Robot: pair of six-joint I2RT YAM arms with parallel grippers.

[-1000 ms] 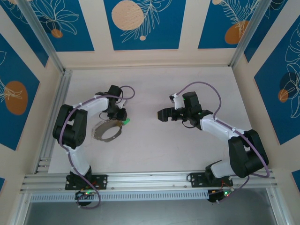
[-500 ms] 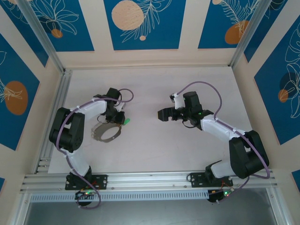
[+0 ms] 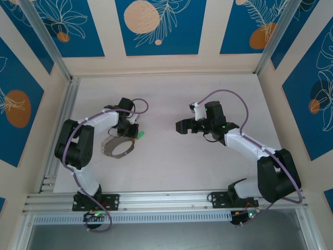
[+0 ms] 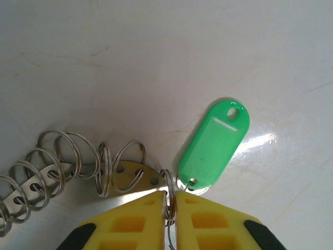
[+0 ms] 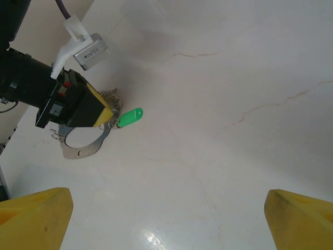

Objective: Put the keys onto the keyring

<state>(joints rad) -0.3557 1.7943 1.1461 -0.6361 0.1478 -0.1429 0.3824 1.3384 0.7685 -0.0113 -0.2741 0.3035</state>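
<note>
The keyring point(image 4: 126, 175) is a flat silvery band carrying several wire split rings, lying on the pale table left of centre point(image 3: 105, 150). A green plastic key point(image 4: 214, 145) tag hangs from the end split ring and lies flat on the table point(image 3: 140, 135). My left gripper point(image 4: 170, 196) is shut on that end split ring, its yellow fingertips pinching the wire right beside the green key tag. My right gripper point(image 5: 169, 216) hovers open over bare table to the right point(image 3: 182, 126), looking at the green key point(image 5: 129, 117) tag and the keyring point(image 5: 83, 151). The red key is out of view.
Purple cables loop over both arms. An aluminium rail point(image 3: 62, 130) runs along the table's left edge, close behind the left arm. Blue patterned walls enclose the table on three sides.
The left arm's elbow has swung left and its gripper has shifted slightly at the keyring's end. The right gripper has hardly moved. The keyring and green key tag lie as before.
</note>
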